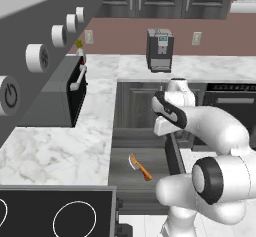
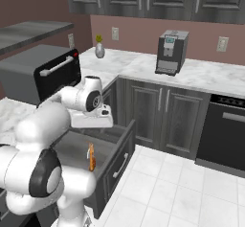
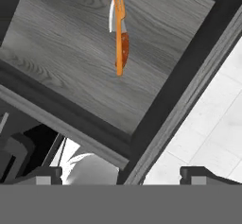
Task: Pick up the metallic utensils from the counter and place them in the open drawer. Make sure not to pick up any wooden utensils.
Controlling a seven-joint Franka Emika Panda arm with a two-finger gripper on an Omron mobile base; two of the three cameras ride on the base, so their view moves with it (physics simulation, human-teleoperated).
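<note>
Left base view: the drawer (image 1: 172, 151) stands pulled out below the counter (image 1: 60, 151), and on its grey floor lie a knife (image 1: 134, 163) and an orange fork (image 1: 144, 172), touching. The arm bends above the drawer.

Right base view: the gripper (image 2: 103, 120) hangs over the drawer (image 2: 117, 161) — the utensils show as an orange sliver (image 2: 91, 159) on the floor.

Hand view: the fork (image 3: 118, 34) lies across the knife (image 3: 124, 46), whose silver blade peeks out beside the tines. The gripper (image 3: 120, 173) is spread wide, fingertips (image 3: 45, 173) well apart — holding nothing.
</note>
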